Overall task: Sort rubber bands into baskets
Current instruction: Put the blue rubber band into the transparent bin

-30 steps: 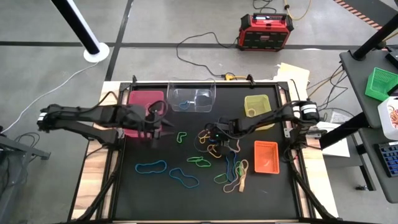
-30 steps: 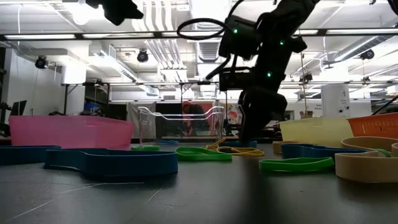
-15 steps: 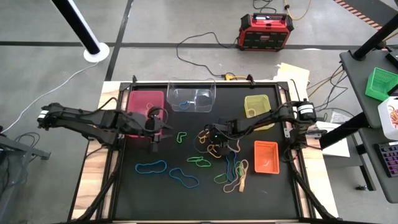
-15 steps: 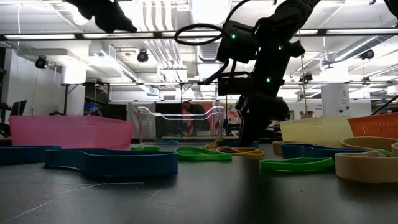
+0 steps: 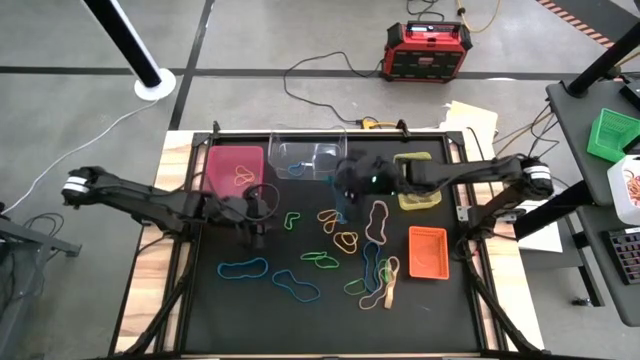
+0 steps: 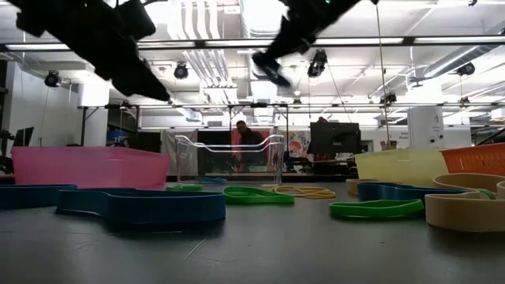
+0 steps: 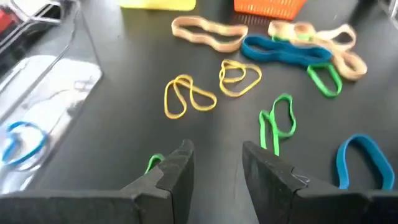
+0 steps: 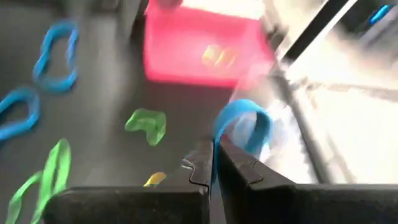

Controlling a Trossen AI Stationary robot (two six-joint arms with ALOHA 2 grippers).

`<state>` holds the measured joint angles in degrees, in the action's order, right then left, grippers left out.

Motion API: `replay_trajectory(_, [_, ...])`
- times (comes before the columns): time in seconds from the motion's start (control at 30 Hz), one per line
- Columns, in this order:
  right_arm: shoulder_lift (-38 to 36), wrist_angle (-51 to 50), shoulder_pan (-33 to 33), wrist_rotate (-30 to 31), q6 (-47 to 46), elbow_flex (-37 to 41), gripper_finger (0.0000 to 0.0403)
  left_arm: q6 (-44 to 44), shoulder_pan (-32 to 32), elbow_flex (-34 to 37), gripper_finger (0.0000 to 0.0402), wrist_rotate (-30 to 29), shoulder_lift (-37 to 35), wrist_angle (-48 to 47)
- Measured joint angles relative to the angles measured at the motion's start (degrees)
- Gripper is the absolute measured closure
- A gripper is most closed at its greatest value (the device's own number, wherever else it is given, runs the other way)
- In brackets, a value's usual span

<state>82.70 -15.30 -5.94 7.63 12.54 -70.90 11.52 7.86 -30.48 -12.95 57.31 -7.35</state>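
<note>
Loose rubber bands in blue point(image 5: 243, 268), green point(image 5: 292, 219), yellow point(image 5: 345, 240) and tan point(image 5: 376, 220) lie flat on the black mat. Four baskets stand on it: pink point(image 5: 222, 160), clear point(image 5: 325, 152), yellow-green point(image 5: 415, 160) and orange point(image 5: 428, 236). My right gripper point(image 5: 343, 203) hangs high beside the clear basket's near wall, shut on a blue band point(image 8: 244, 124). Between the pink basket and the bands, my left gripper point(image 7: 217, 165) stands open above the mat with nothing between its fingers; a green band point(image 7: 154, 163) lies just beside one finger. My right gripper pinches the blue band between its two shut fingers. The free part of the loop point(image 8: 249, 115) arches out beyond the fingertips. The fingers slant downward, and the band is lifted clear of the mat.
A blue band point(image 5: 293, 168) lies in the clear basket and an orange-yellow one point(image 5: 243, 178) in the pink basket. More bands cluster left of the orange basket point(image 5: 378, 280). Off the table are a red-black power box point(image 5: 428, 50) and a green crate point(image 5: 612, 135).
My right gripper has shut on a blue band in the middle cluster, risen well above the mat and gone toward the far edge, to the clear basket. The band has come up with it. My left gripper has drifted slightly toward the near edge.
</note>
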Motion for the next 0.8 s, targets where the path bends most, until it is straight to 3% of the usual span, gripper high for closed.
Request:
replay_trajectory(0.27, [5.0,17.0,-9.5,0.0,4.0,-0.2,0.0394,1.7,0.0,0.3,0.0283,0.0,6.5,4.9])
replay_trajectory(0.4, [10.0,22.3,-13.3,-0.9,-0.6,-1.3,0.0385,3.7,-0.2,-1.3,0.0283,-0.2,10.1,4.8])
replay_trajectory(0.53, [13.9,17.2,-16.1,-5.1,-6.2,-5.5,0.0350,6.1,-0.3,-2.5,0.0278,-1.6,13.8,4.1])
replay_trajectory(0.8, [17.9,5.3,-17.1,-5.3,-10.3,-13.1,0.0245,10.5,-0.6,-7.3,0.0227,-3.0,21.6,-2.8])
